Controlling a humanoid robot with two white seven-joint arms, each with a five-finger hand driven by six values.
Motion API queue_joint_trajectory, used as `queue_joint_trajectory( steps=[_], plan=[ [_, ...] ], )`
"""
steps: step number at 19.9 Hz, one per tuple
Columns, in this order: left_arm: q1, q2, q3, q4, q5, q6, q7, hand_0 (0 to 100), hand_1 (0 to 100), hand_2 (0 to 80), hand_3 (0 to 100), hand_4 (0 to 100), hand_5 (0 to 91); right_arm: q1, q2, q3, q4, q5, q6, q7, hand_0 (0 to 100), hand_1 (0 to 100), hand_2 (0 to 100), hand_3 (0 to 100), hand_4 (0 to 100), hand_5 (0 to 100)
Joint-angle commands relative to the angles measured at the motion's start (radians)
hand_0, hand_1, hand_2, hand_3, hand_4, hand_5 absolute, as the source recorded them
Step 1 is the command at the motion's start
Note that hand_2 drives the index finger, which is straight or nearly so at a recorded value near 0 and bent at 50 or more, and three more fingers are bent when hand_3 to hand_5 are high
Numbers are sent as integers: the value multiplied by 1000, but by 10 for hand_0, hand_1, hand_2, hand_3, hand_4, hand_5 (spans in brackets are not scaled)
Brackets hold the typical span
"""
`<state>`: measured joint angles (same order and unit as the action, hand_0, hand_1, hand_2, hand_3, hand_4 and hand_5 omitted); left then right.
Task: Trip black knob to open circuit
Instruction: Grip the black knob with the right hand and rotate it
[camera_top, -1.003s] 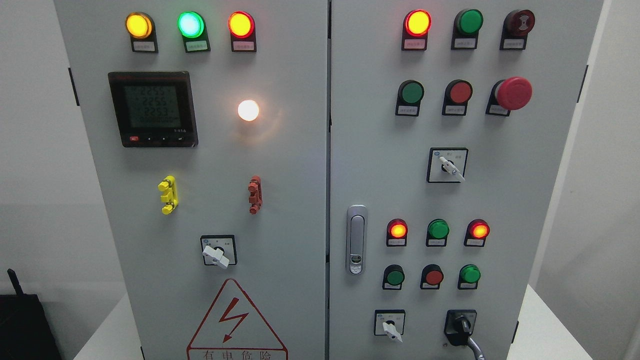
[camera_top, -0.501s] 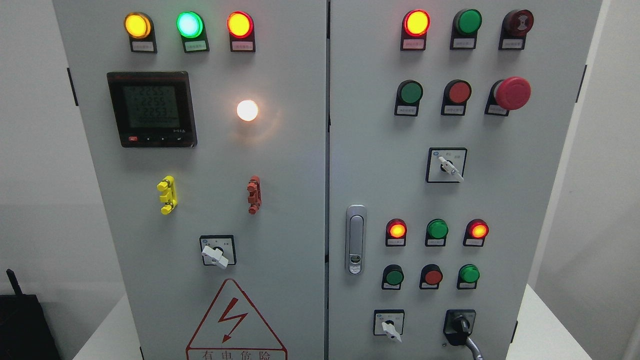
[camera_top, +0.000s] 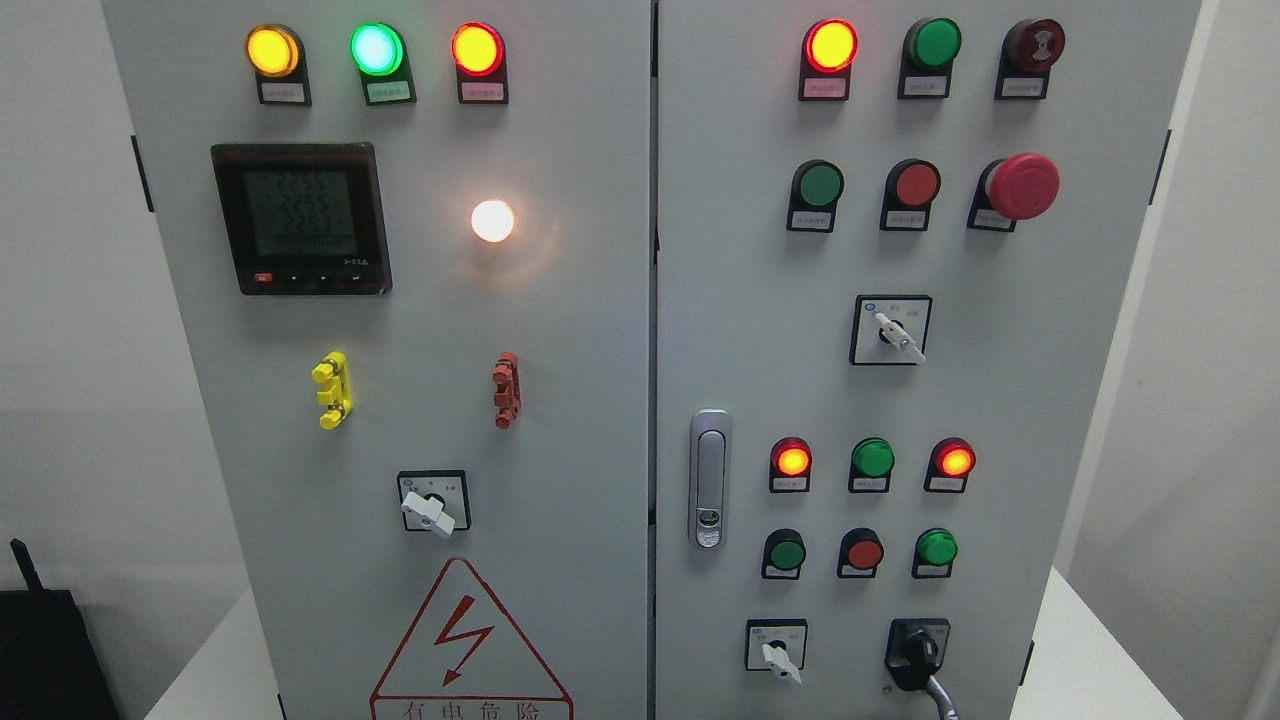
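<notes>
Nothing looks done yet: the grey cabinet (camera_top: 560, 300) stands with its lamps lit, and neither robot hand is in view, so their state cannot be told. The black knob (camera_top: 920, 650) sits near the right door's bottom right corner, grip roughly upright, untouched

Walls: plain white walls (camera_top: 60, 300) show on both sides, smooth and bare.
Right side: a pale wall (camera_top: 1220, 380) with a faint vertical edge running down it near the frame's edge.
Surface: a white tabletop (camera_top: 1085, 660) shows at the lower right and again at the lower left.
Dark object: a black box (camera_top: 45, 655) sits at the lower left corner, a thin black antenna (camera_top: 27, 565) rising tilted from it.
Light: even, soft, with faint shadow low on the left wall.
</notes>
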<state>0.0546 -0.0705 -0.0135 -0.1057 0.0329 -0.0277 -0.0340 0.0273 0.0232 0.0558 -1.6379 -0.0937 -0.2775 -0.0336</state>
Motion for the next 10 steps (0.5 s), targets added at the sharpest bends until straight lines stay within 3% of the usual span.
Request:
queue_joint_trajectory(
  steps=[1,10],
  plan=[
    [-2,-2,1,0,2,-1,0,120,389,0,0,0,0,-13,0,19,-36,5,-15,12,980,843,0,918,940,959],
    [-4,-2,1,0,2,-1,0,120,389,0,0,0,0,-17,0,33,-46,6,-19,14,981,843,0,920,941,959]
  ],
)
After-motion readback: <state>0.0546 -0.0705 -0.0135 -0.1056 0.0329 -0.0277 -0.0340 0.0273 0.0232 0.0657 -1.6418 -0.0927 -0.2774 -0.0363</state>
